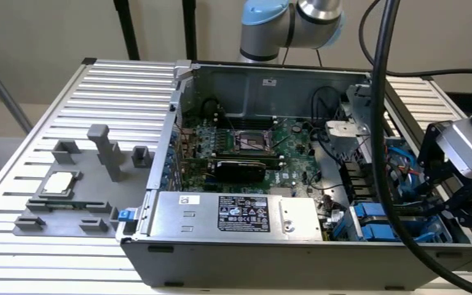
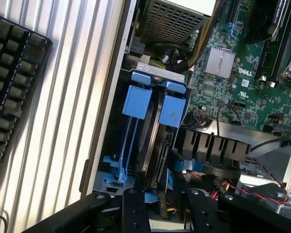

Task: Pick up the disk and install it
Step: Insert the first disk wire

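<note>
Looking down at the open computer case [image 1: 302, 264], I see the hand [image 2: 160, 191] at the lower right of the exterior view, over the drive bay in the near corner of the case. Its two black fingers [image 2: 134, 204] are spread with a gap between them, and they pinch nothing that I can see. The disk [image 2: 173, 110] sits on its edge inside that bay, just beyond the fingertips, with its blue carrier tabs side by side close to the case wall. Along the front wall, at the lower centre, lies a silver box [image 1: 236, 215] with a black label. Behind it is the green motherboard [image 1: 248, 144]. At the exterior view's left, the ribbed surface [image 1: 121, 80] carries a grey holder [image 1: 64, 206] with a small square chip [image 1: 59, 182]. A black keyboard [image 2: 9, 87] also lies on this surface beside the case. Farthest away, at the top centre, stands the blue-grey joint of the arm [image 1: 289, 24].
</note>
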{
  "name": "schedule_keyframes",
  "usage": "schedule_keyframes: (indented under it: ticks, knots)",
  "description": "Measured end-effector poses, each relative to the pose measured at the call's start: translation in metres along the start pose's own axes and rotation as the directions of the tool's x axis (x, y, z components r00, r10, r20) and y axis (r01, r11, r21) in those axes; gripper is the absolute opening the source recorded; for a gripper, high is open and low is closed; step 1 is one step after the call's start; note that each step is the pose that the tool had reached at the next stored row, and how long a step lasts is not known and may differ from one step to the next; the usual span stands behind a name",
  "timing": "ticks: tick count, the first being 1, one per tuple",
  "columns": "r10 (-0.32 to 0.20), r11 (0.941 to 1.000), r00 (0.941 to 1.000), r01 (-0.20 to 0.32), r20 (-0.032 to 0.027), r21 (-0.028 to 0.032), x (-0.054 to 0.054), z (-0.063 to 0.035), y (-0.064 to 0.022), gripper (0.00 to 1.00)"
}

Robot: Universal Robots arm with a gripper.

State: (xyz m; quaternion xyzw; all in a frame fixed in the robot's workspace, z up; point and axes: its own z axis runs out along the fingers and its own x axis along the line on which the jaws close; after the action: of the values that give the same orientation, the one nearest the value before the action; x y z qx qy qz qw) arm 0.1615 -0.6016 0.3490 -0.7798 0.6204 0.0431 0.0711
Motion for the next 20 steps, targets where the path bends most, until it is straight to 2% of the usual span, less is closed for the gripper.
schedule_keyframes:
  ticks: [9, 10, 20]
  knots:
    - [0.000, 1.0000, 1.0000, 0.000, -0.0002, 0.0000, -0.0041, 0.0006, -0.0014, 1.00]
    - [0.000, 1.0000, 1.0000, 0.000, -0.0002, 0.0000, -0.0041, 0.0006, -0.0014, 0.00]
    - [0.000, 1.0000, 1.0000, 0.000, -0.0003, -0.0001, -0.0041, 0.0006, -0.0015, 0.00]
